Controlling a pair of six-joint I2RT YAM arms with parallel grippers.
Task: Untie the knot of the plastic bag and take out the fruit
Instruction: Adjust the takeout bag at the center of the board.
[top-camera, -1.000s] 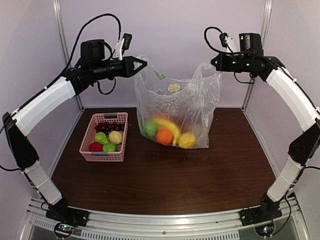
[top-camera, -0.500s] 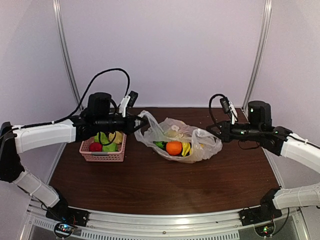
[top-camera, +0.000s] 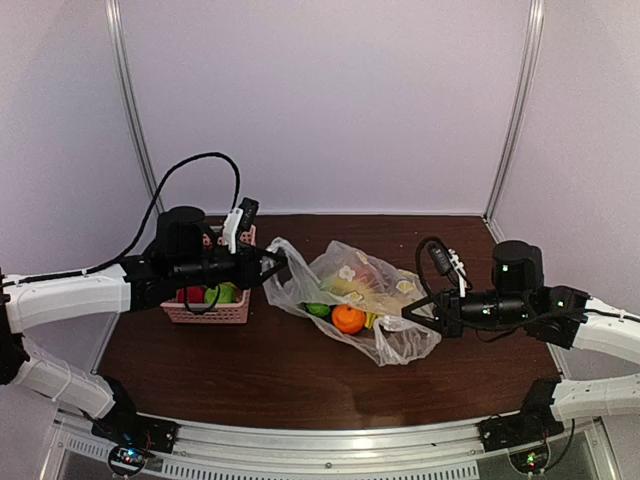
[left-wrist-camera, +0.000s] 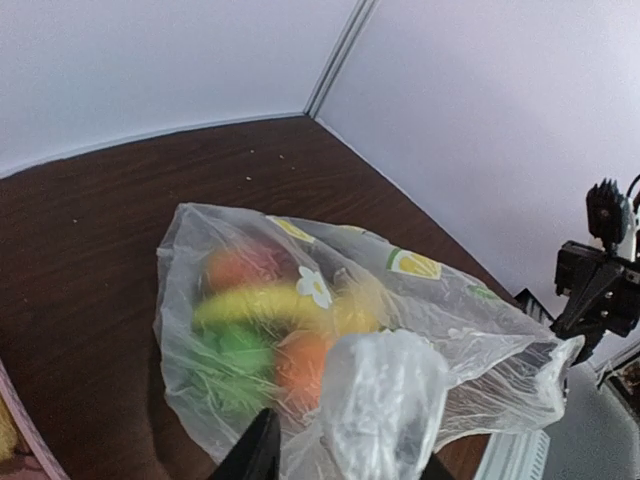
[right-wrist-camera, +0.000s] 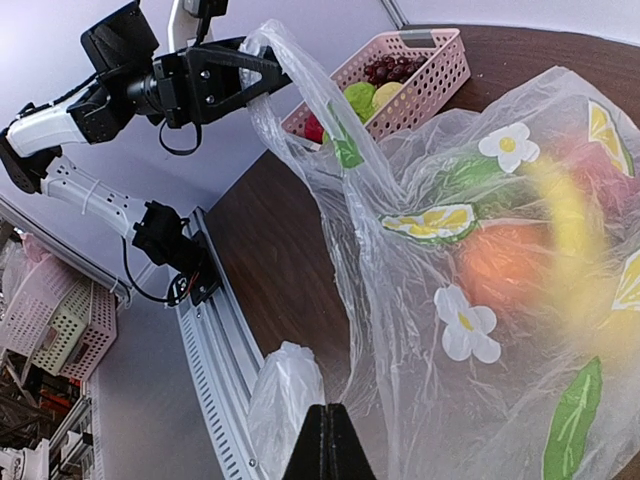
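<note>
The plastic bag (top-camera: 300, 287) lies slumped on the brown table between my arms, its clear film printed with flowers and lemon slices. Inside it the fruit shows through: an orange (top-camera: 348, 319), a green ball (top-camera: 318, 309), a long yellow one (left-wrist-camera: 260, 303) and a red one (left-wrist-camera: 245, 265). My left gripper (top-camera: 283, 260) sits at the bag's left handle loop (left-wrist-camera: 385, 400); its fingers (left-wrist-camera: 255, 455) stand apart with the loop puffed up between them. My right gripper (top-camera: 405, 312) is shut on the other handle at the bag's right end (right-wrist-camera: 285, 395). The knot is out of view; the two handles lie apart.
A pink slotted basket (top-camera: 210, 315) with grapes and several round fruits stands at the left, partly behind my left arm, and appears in the right wrist view as the basket (right-wrist-camera: 420, 70). The metal frame rail (top-camera: 330, 445) runs along the near table edge.
Both arms have come down from high above the table, and the bag has sunk from hanging stretched to lying on the table. My left jaws have parted.
</note>
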